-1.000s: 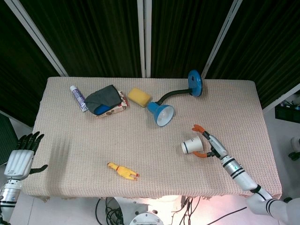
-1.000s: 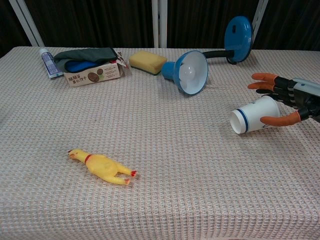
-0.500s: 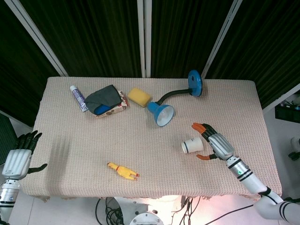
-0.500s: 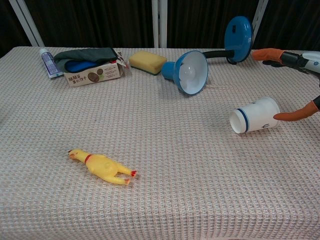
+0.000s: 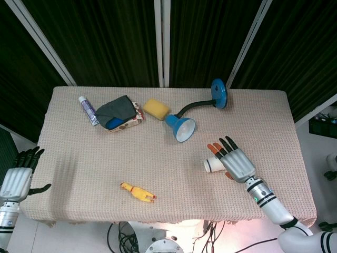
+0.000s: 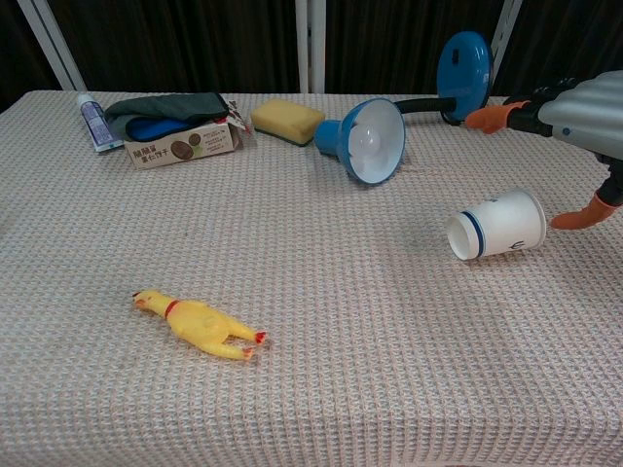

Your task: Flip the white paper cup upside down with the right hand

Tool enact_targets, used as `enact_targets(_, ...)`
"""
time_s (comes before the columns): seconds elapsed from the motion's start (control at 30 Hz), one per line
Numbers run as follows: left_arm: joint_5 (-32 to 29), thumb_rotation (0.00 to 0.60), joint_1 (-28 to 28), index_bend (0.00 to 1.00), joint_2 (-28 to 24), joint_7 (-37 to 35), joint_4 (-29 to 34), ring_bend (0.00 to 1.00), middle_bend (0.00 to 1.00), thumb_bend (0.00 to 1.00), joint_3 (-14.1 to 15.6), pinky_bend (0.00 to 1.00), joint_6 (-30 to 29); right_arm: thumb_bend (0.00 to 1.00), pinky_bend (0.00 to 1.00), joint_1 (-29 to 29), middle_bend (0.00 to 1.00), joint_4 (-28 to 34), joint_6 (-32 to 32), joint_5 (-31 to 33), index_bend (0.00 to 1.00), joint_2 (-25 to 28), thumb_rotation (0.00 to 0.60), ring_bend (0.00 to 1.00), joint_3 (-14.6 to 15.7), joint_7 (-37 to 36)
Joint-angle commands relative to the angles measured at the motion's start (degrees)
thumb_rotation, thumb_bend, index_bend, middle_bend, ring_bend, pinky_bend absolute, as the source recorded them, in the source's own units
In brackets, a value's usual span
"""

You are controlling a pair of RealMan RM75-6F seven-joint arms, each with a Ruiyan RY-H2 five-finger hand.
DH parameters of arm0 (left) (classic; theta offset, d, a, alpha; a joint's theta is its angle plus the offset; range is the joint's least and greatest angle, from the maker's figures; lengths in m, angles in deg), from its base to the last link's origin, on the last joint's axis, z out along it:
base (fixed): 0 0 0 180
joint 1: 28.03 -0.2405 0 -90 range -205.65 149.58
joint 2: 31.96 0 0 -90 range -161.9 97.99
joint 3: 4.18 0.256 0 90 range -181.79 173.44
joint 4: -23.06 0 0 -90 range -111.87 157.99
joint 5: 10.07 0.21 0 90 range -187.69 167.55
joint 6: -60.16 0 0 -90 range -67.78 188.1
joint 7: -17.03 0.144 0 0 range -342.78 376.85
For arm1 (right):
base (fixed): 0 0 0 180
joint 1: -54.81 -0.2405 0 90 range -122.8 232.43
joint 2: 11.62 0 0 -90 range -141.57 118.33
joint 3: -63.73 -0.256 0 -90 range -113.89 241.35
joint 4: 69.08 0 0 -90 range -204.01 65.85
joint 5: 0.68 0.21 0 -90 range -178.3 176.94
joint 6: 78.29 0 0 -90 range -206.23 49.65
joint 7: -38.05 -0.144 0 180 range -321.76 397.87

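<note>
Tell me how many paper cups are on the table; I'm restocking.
1. A white paper cup lies on its side right of the table's middle, under the right hand. None other shows.

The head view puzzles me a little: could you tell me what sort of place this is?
Probably a robot test station, not a home: a cloth-covered table backed by dark curtains, scattered with unrelated props such as a rubber chicken and blue desk lamp.
</note>
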Motion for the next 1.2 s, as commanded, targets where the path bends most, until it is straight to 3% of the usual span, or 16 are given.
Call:
enact_targets(0.03,-0.1,0.6,0.0,0.0,0.0,0.0,0.0,0.0,0.0,0.07,0.0,0.05,0.1,0.08,0.0,-3.9,0.13,2.8,-1.2,14.1,0.0,-5.6,0.6,0.0,-0.9,14.6)
enact_targets(0.37,-0.5,0.6,0.0,0.0,0.0,-1.3,-0.7,0.0,0.0,0.07,0.0,0.05,0.8,0.11,0.0,-6.5,0.13,1.7,1.0,20.4,0.0,-10.4,0.6,0.0,0.2,19.7)
enact_targets(1.2,-0.7,0.6,-0.4,0.0,0.7,-3.2,-2.5,0.0,0.0,0.07,0.2,0.05,0.9,0.18,0.0,-8.0,0.22,-4.6,6.6,21.7,0.16,-17.9,0.6,0.0,1.7,22.2)
